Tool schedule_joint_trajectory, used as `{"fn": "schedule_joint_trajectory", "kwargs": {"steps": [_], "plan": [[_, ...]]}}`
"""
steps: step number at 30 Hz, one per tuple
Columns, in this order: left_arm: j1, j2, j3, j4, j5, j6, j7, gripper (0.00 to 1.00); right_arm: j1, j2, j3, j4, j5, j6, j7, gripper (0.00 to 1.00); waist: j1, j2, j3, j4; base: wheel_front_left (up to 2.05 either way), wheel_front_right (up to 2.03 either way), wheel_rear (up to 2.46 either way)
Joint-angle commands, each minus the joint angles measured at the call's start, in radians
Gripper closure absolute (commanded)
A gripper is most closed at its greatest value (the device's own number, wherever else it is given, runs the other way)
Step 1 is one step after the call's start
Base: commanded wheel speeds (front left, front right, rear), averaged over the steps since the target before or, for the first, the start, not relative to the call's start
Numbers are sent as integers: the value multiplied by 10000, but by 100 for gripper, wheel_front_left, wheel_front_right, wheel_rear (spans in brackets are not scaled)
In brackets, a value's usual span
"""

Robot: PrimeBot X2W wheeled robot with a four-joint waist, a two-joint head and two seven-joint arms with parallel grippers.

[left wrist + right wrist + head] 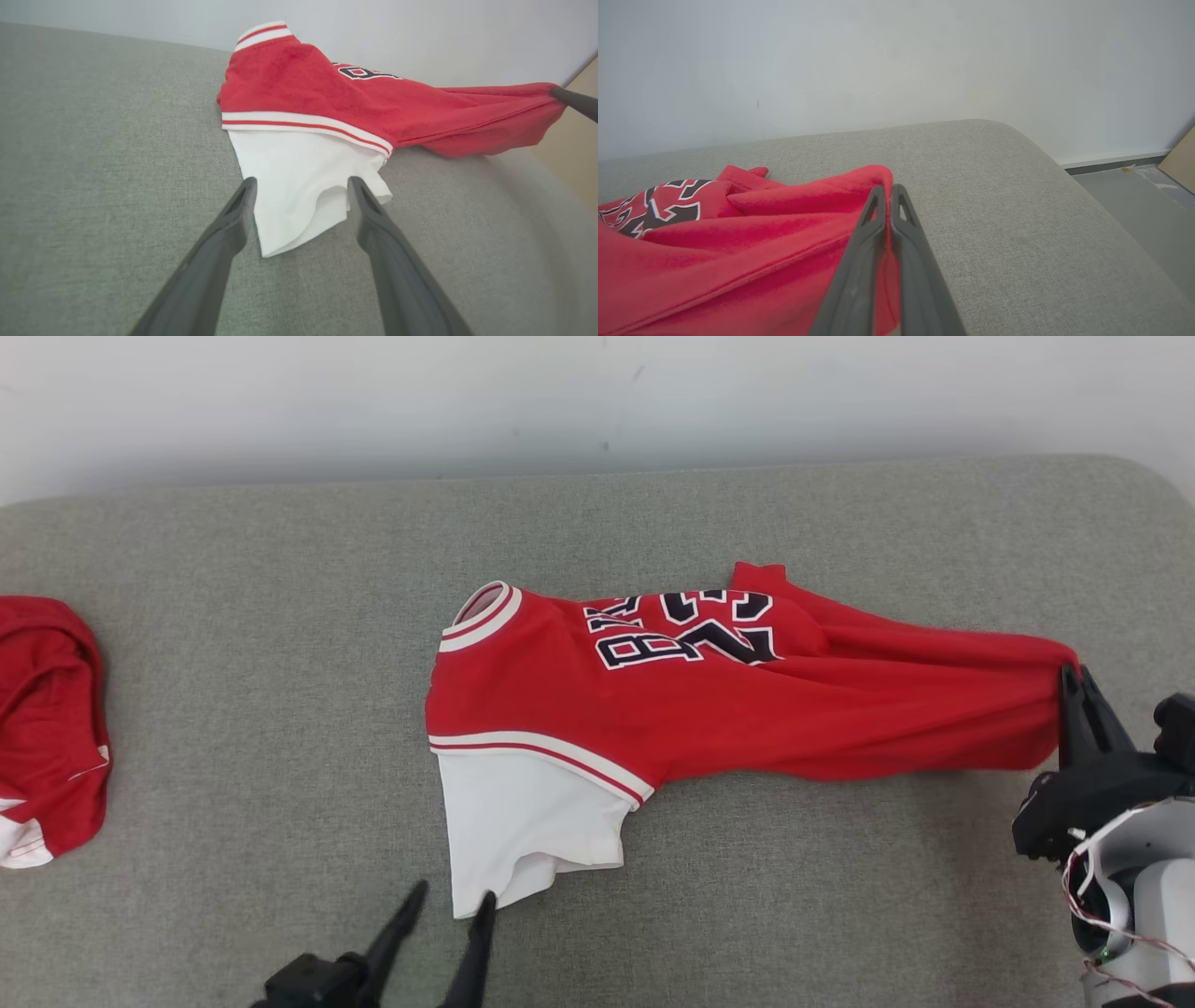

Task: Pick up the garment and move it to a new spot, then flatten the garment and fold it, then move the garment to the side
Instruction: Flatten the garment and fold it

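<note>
Red jersey (709, 709) on grey cushion (233, 523), centre to right of head view, collar toward left, numbered print facing up, hem end bunched and lifted at right edge. Pinched there by right gripper (1074, 674), fingers pressed together on red fabric, plain in right wrist view. At bottom centre, left gripper (454, 893) spread wide, tips straddling corner of white sleeve (523, 821), nothing held. Judged step: getting a second hold for the lift and move. To do well: lower left tips around sleeve edge, bite cloth only, not cushion; maybe better a hold nearer striped shoulder trim for an even hang; close fully before any pull from right side; raise both ends together, no dragging. At left edge, second red garment (47, 728) cut off by frame, type unclear. Print partly folded, not readable in full. Underside layers and far sleeve hidden. Amount of fabric inside right pinch impossible to tell
</note>
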Motion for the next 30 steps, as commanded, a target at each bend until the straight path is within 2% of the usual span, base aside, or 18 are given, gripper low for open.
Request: {"fn": "schedule_joint_trajectory", "kwargs": {"steps": [1, 4, 7, 12, 14, 19, 20, 21, 23, 24, 25, 26, 27, 30], "plan": [[-72, -89, -139, 140, -465, -234, 621, 0, 269, 91, -94, -148, 88, -23, 143, 100, 0, -1, -17, 27, 0, 0, 0], [-401, -19, -456, 354, -469, -300, 1528, 0, 430, 87, -118, -248, 102, -23, 230, 100, 0, -1, 14, 42, 0, 0, 0], [-605, 12, -568, 572, -342, -216, 1831, 0, 440, 160, -54, -279, 52, -23, 286, 100, 0, -1, 54, 4, 0, 0, 0], [-967, -85, -531, 1276, -288, 341, 2508, 0, 369, 315, 47, -475, -67, -23, 428, 100, 0, -1, 162, -98, 0, 0, 0], [-1129, -103, -475, 1438, -282, 490, 2628, 0, 357, 318, 49, -531, -54, -23, 472, 100, 0, -1, 198, -121, 0, 0, 0], [-1440, -190, -470, 1842, -278, 501, 2586, 2, 324, 311, 39, -571, 18, -23, 510, 100, 0, -1, 271, -170, 0, 0, 0], [-1464, -225, -466, 1948, -322, 526, 2640, 29, 322, 310, 49, -582, 28, -23, 526, 100, 0, -1, 287, -180, 0, 0, 0], [-1498, -260, -455, 2021, -361, 550, 2632, 51, 313, 311, 52, -602, 38, -23, 535, 100, 0, -1, 306, -189, 0, 0, 0], [-1507, -348, -475, 2190, -528, 468, 2735, 53, 300, 284, 46, -641, 21, -23, 572, 100, 0, -1, 344, -193, 0, 0, 0], [-1516, -400, -446, 2264, -583, 417, 2769, 45, 290, 267, 31, -664, 20, -23, 563, 100, 0, -1, 360, -190, 0, 0, 0], [-1577, -370, -456, 2346, -577, 408, 2785, 41, 277, 254, 11, -698, 15, -23, 567, 100, 0, -1, 376, -183, 0, 0, 0], [-1541, -459, -452, 2529, -946, 211, 3021, 92, 267, 243, -17, -746, 1, -23, 598, 100, 0, -1, 394, -170, 0, 0, 0], [-1519, -470, -496, 2591, -1080, 87, 3204, 100, 263, 235, -29, -765, -2, -23, 618, 100, 0, -1, 398, -160, 0, 0, 0], [-1531, -480, -464, 2607, -1339, -117, 3322, 100, 244, 180, -76, -818, 9, -23, 643, 100, 0, -1, 394, -117, 0, 0, 0]]}}
